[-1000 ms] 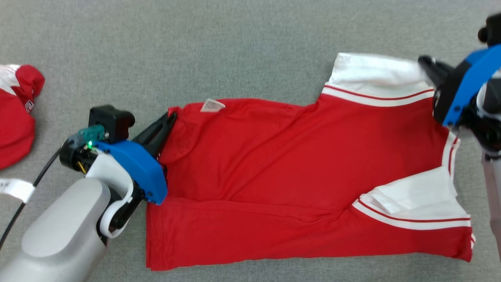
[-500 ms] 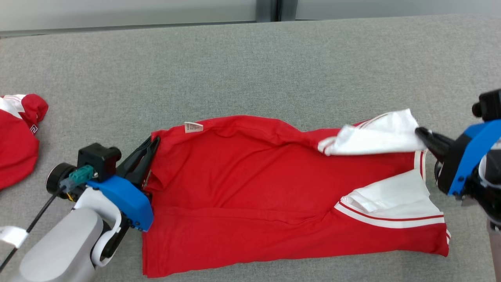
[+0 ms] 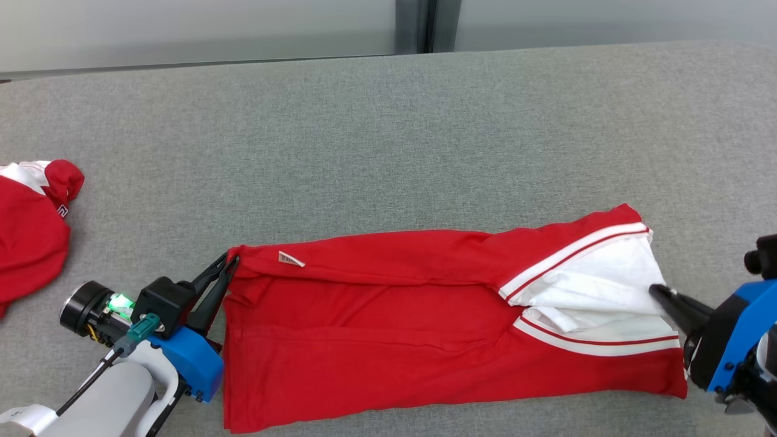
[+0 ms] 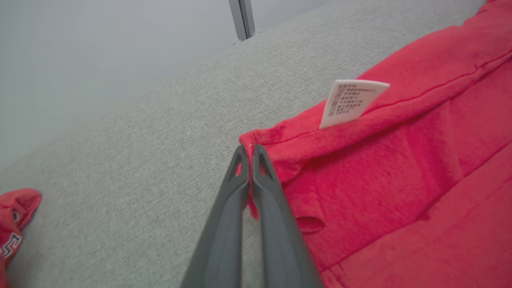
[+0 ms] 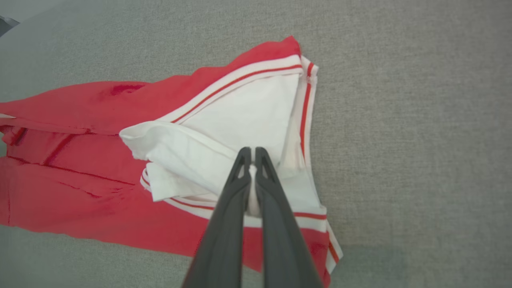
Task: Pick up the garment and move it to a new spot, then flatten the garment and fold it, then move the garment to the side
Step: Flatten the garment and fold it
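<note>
Folded toward the robot since a second ago, the far half of the red short-sleeved shirt with white, red-striped sleeves (image 3: 376, 340) is now lying doubled over its near half, where before it was spread wide. The shirt is stretching as a long band across the near part of the grey fabric-covered table (image 3: 364, 152).

The left gripper (image 3: 229, 262) is pinching the shirt's folded red corner, its dark fingers pressed together on the cloth, just beside the small white care label (image 3: 290, 260).

The right gripper (image 3: 655, 291) is clamping the white sleeve fabric (image 3: 601, 279) at the other end, fingers closed tight on a fold of it.

Another crumpled red and white garment (image 3: 30, 237) is sitting well apart at the table's left edge.
</note>
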Controlling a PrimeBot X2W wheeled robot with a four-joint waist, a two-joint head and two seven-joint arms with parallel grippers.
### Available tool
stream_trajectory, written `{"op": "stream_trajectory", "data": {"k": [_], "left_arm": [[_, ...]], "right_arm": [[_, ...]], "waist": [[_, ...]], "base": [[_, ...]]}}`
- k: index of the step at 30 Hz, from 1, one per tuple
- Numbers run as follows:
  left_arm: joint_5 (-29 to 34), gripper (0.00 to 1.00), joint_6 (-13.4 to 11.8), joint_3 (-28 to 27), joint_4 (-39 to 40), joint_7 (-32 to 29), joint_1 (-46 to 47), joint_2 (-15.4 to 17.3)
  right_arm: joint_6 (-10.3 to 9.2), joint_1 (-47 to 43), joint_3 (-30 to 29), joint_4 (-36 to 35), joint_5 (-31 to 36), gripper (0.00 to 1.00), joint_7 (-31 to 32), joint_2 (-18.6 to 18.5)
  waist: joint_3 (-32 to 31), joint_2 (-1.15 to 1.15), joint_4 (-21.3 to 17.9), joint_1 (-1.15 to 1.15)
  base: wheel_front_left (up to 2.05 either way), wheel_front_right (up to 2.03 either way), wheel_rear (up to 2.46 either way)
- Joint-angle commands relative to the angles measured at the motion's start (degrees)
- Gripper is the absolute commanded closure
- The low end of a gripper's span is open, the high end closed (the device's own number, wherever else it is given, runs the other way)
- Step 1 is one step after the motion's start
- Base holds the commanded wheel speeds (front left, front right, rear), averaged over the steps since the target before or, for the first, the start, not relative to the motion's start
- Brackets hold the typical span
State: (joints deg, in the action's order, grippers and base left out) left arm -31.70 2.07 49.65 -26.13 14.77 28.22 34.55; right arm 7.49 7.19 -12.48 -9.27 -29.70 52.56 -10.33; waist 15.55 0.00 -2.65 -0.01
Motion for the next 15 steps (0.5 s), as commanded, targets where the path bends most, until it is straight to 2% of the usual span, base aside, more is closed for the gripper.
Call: {"op": "stream_trajectory", "data": {"k": [1, 5, 6, 7, 8, 11, 15], "left_arm": [[0.35, 1.0, -0.2, -0.1, -0.28, 0.29, -0.31, -0.01], [1.46, 1.0, -0.46, 0.03, -1.3, 0.43, -1.55, -0.78], [1.47, 0.56, -0.72, -0.12, -1.62, 0.46, -1.79, -1.01], [1.36, 0.0, -0.88, -0.3, -2.01, 0.46, -2.24, -1.27], [1.18, 0.0, -1.29, -0.61, -2.26, 0.45, -2.67, -1.56], [-0.84, 0.0, -3.24, -3.58, -1.93, 0.45, -4.93, -2.91], [-4.54, 0.0, -6.29, -10.82, 1.07, 0.47, -8.3, -6.45]], "right_arm": [[0.01, -1.12, -0.27, -0.72, 0.4, 1.0, 0.26, 0.53], [0.01, -3.05, -0.87, -1.71, 0.86, 1.0, 0.94, 2.05], [0.01, -3.61, -1.0, -1.66, 1.19, 0.89, 1.31, 2.21], [0.01, -4.08, -1.19, -1.67, 1.72, 0.22, 1.17, 2.22], [0.01, -4.34, -1.41, -1.68, 2.07, 0.0, 0.94, 2.3], [0.01, -5.34, -1.8, -1.82, 3.65, 0.0, -0.28, 2.31], [0.01, -6.03, -3.26, -1.92, 6.18, 0.0, -5.28, 2.75]], "waist": [[-0.16, 0.0, -0.19, 0.01], [-0.61, 0.0, -0.64, 0.01], [-0.77, 0.0, -0.73, 0.01], [-0.99, 0.0, -0.81, 0.01], [-1.17, 0.0, -0.86, 0.01], [-2.04, 0.0, -0.77, 0.01], [-3.4, 0.0, 0.04, 0.01]], "base": [[0.0, 0.0, 0.0], [0.0, 0.0, 0.0], [0.0, 0.0, 0.0], [0.0, 0.0, 0.0], [0.0, 0.0, 0.0], [0.0, 0.0, 0.0], [0.0, 0.0, 0.0]]}}
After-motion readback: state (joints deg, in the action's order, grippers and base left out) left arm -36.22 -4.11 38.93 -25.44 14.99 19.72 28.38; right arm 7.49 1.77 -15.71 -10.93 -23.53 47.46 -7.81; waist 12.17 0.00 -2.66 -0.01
